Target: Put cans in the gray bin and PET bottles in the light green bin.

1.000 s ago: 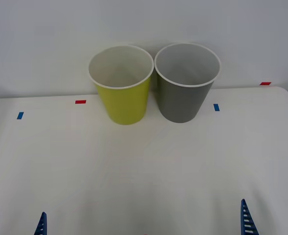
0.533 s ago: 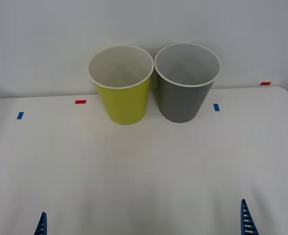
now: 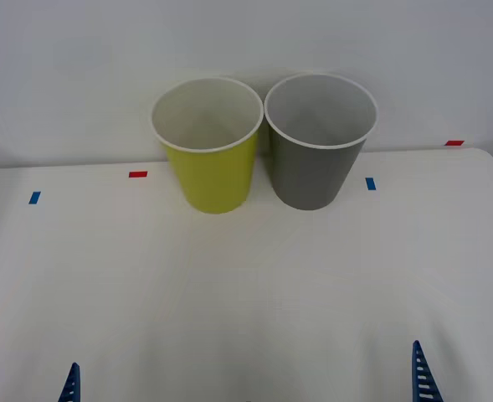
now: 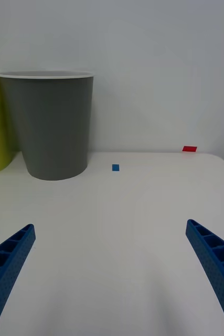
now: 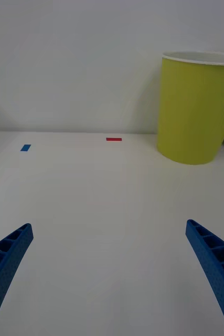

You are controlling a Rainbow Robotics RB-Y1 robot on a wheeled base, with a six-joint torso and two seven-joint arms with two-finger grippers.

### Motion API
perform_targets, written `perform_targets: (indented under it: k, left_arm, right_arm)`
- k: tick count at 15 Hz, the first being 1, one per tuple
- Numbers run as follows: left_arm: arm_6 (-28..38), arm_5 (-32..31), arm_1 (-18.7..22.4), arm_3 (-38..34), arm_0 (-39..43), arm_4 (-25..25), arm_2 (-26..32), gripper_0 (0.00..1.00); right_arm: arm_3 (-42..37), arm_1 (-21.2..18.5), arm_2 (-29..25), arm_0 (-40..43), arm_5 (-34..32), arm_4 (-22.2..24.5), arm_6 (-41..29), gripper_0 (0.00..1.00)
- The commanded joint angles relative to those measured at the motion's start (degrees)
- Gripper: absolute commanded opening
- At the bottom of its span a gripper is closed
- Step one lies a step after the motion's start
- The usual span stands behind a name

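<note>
The light green bin [image 3: 211, 172] and the gray bin [image 3: 317, 163] stand side by side, touching, at the back of the white table against the wall. From the front I can see into both from above; what shows of each inside is bare. The cans and the PET bottles are out of view. My left gripper [image 3: 28, 387] is open at the near left edge of the table, well short of the light green bin [image 5: 195, 107]. My right gripper [image 3: 462, 373] is open at the near right, well short of the gray bin [image 4: 48, 123]. Nothing sits between either pair of fingers.
Small tape marks lie on the white table [image 3: 246, 285]: a blue one [image 3: 34, 198] and a red one [image 3: 137, 174] to the left of the bins, a blue one [image 3: 370, 183] and a red one [image 3: 454, 143] to the right. A pale wall rises right behind the bins.
</note>
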Motion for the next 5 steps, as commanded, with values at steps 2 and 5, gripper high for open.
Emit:
perform_targets:
  k: [2,5]
  left_arm:
    - [0.0,0.0,0.0,0.0,0.0,0.0,0.0,1.0]
    - [0.0,0.0,0.0,0.0,0.0,0.0,0.0,1.0]
  right_arm:
    - [0.0,0.0,0.0,0.0,0.0,0.0,0.0,1.0]
    - [0.0,0.0,0.0,0.0,0.0,0.0,0.0,1.0]
